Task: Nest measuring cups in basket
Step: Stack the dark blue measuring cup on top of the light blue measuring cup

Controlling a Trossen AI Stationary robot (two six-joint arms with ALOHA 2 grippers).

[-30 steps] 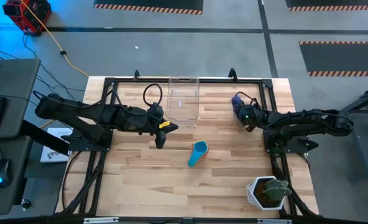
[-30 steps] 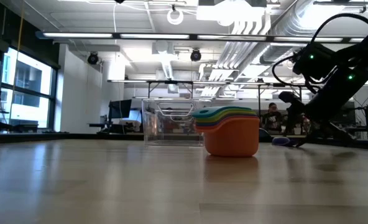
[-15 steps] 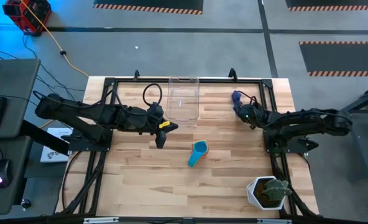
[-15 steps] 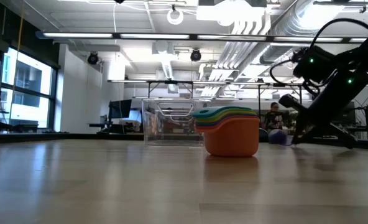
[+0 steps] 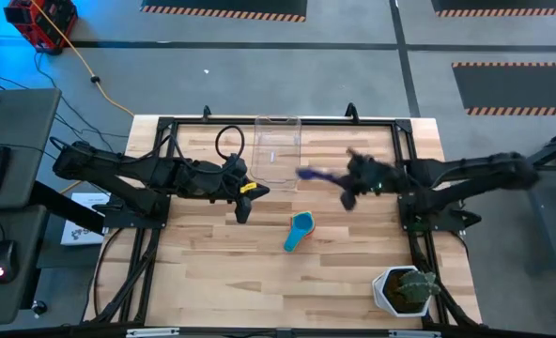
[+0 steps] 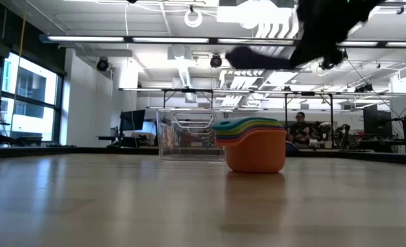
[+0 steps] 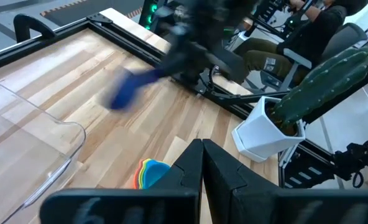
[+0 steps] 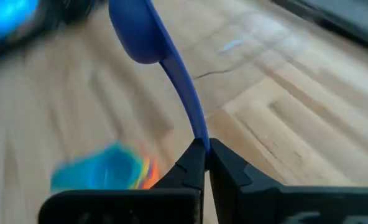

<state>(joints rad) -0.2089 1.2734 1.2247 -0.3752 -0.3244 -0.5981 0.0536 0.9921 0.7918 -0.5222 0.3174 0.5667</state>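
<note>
I have the right tool [image 8: 201, 148] pinched shut on the handle tip of the small purple-blue plastic measuring cup [image 8: 136, 32], carried in the air over the wooden counter [image 5: 212, 263] between the clear rectangular plastic basket [image 5: 277, 150] and the stack of nested coloured cups [image 5: 300, 230] — light blue on top, orange at the bottom. The grip is thin, and my swing is fast, so I judge it best to keep the bowl level, lowering it squarely into the stack. My left tool [image 7: 201, 163] waits closed and empty beside the basket; the stack itself is not yet in the basket.
</note>
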